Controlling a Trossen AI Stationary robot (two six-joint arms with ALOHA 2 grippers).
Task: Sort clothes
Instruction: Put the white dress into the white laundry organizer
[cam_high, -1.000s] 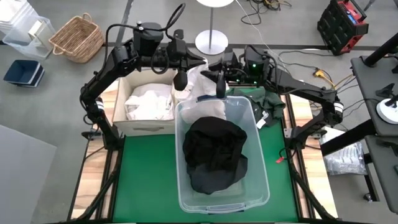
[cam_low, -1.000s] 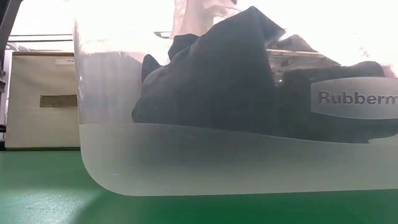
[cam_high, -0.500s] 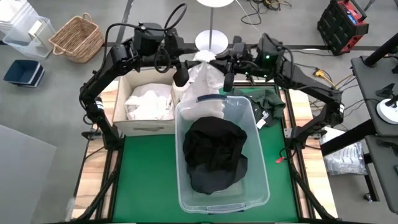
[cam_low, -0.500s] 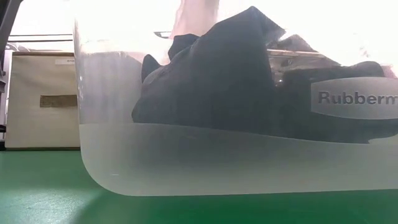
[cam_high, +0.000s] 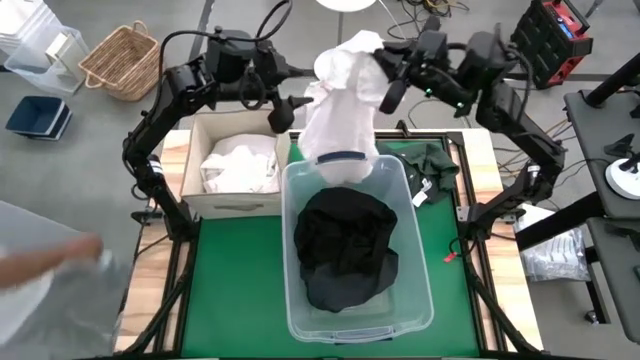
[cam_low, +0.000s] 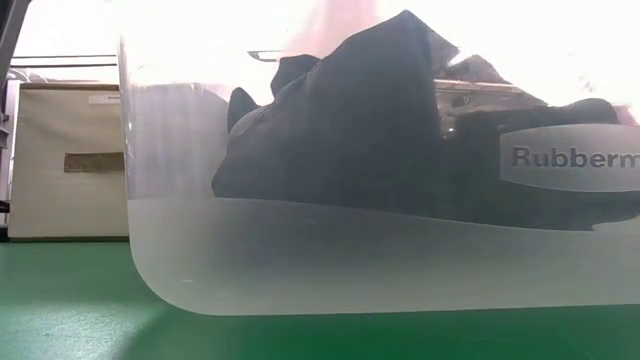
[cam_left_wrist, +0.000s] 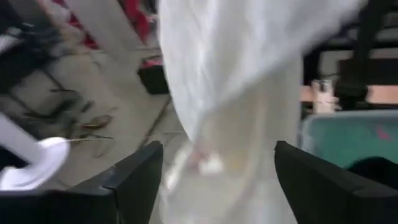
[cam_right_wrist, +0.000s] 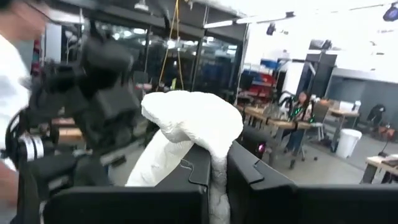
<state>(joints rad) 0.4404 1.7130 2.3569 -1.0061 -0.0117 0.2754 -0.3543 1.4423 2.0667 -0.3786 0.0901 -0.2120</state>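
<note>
Our right claw (cam_high: 385, 95) pinches a white shirt (cam_high: 340, 110) hanging above the tub (cam_high: 420, 290) of black clothes (cam_high: 345, 245), our left claw (cam_high: 285, 112) wide open beside it.

Both arms are built of matte black segments joined by rounded, bulky joint housings, with black cables looping loosely above their upper ends. The left arm (cam_high: 160, 110) has long, boxy links and a thick cylindrical housing near its wrist. The right arm (cam_high: 515, 110) is of the same dark build, with a small green indicator light glowing on its wrist housing. The left gripper (cam_left_wrist: 214, 180) ends in two broad, flat black fingers (cam_left_wrist: 134, 180) with angled, chamfered edges. The right gripper (cam_right_wrist: 217, 180) has two blocky black fingers (cam_right_wrist: 186, 180) whose inner faces carry stepped, angular ridges.
</note>
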